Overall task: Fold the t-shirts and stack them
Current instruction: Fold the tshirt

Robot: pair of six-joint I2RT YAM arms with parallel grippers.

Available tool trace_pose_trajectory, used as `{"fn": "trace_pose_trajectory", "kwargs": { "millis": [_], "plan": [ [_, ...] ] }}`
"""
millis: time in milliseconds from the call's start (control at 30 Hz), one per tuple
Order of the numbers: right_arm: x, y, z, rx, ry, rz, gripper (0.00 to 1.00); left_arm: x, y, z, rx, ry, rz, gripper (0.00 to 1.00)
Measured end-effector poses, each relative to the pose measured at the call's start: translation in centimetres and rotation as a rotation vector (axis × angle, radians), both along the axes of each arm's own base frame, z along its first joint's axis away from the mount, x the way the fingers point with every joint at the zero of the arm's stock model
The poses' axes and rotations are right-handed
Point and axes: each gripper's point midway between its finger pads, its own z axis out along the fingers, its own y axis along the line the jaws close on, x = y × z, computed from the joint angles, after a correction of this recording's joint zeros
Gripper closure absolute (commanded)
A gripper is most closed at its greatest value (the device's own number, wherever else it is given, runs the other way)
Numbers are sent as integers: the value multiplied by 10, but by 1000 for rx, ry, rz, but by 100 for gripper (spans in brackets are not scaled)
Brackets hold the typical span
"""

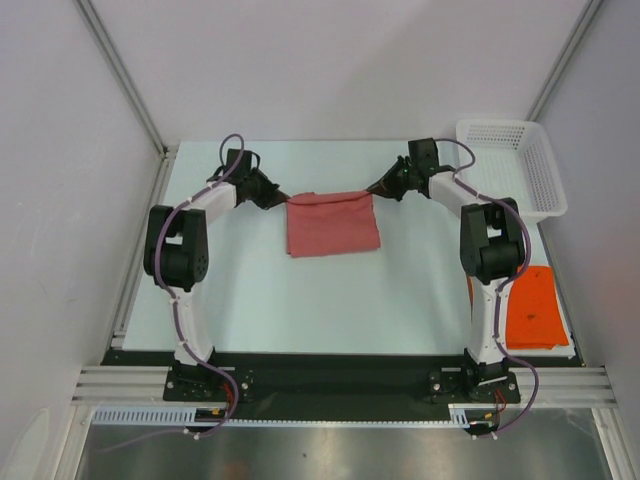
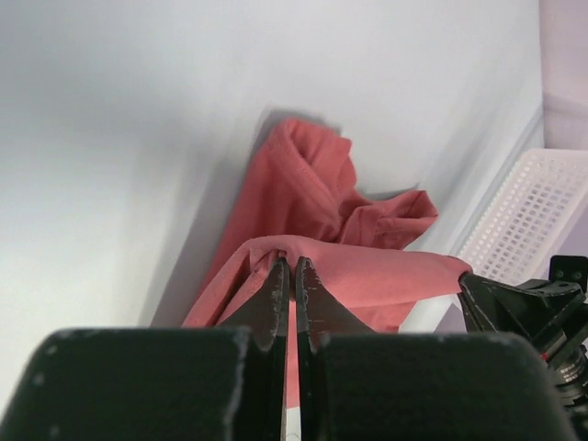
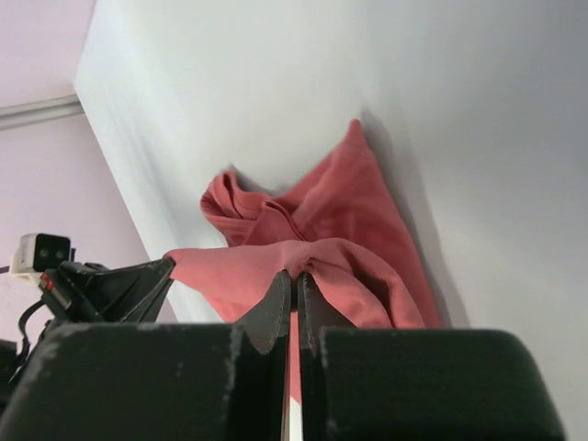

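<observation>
The pink-red t-shirt point(image 1: 333, 224) lies upper centre in the overhead view. Its top corners are pinched tight by the left gripper point(image 1: 281, 198) and right gripper point(image 1: 376, 190). Open tabletop point(image 1: 330, 300) spreads below its lower edge. The orange t-shirt point(image 1: 532, 307) lies folded at lower right.

The pale table point(image 1: 330, 310) fills the booth floor, and a black strip point(image 1: 330, 372) runs along its near edge. Near the middle, towards the far side, is a pink-red t-shirt point(image 1: 332, 225). Its lower part trails on the surface and its far edge is raised off it. By the right edge, close to the near side, an orange t-shirt point(image 1: 535, 310) lies flat in a small rectangle. A white perforated basket point(image 1: 497, 124) sits at the far right corner, well apart from the pink-red cloth.
</observation>
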Motion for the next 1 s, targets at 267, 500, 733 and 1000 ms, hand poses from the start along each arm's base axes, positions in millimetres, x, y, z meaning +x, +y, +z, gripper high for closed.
{"fn": "trace_pose_trajectory", "kwargs": {
  "millis": [267,500,733,1000],
  "plan": [
    [18,-10,3,11,-10,-22,100,22,-13,-5,-51,-30,-52,100],
    [22,-16,-19,23,36,-24,94,29,-18,-4,-73,-49,-73,94],
    [40,-25,-20,24,11,18,58,36,-6,-8,59,-84,-149,65],
    [31,-45,15,-23,-122,118,44,30,-8,53,139,-273,-282,68]
  ]
}}
